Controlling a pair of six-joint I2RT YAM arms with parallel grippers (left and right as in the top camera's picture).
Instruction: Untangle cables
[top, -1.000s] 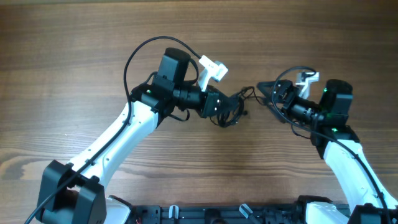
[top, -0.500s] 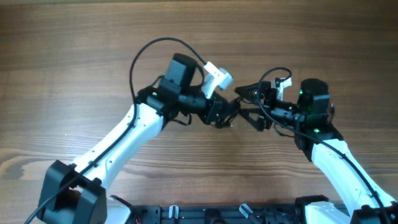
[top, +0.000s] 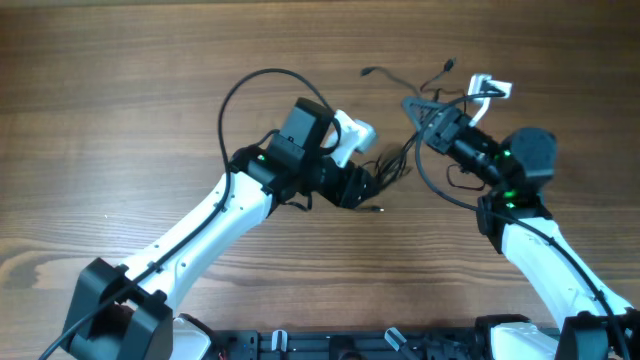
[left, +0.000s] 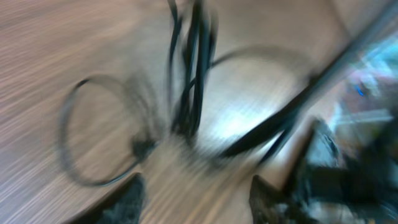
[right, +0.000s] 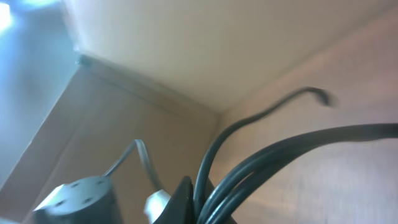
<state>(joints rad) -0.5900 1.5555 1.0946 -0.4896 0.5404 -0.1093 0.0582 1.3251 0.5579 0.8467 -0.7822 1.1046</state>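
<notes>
The cables (top: 392, 168) are thin black cords bunched between the two arms, with loose ends trailing toward the far side (top: 371, 72). My right gripper (top: 420, 113) is raised and shut on several strands; in the right wrist view the cords (right: 280, 149) run out from its pinched jaws (right: 214, 202). My left gripper (top: 368, 192) sits low beside the bundle and is open. The left wrist view is blurred: its fingertips (left: 134, 194) stand apart over bare wood, with the cords (left: 189, 81) and a loose loop (left: 93, 140) just ahead.
The left arm's own thick black cable arcs over the table (top: 240, 95). White camera mounts stick out from both wrists (top: 355, 132) (top: 490, 88). The arm bases line the near table edge (top: 330, 345). Bare wooden tabletop (top: 100, 100) spreads to the left and far side.
My left gripper has let go of the cords and opened. My right gripper moved up and toward the far side and has just shut on the strands.
</notes>
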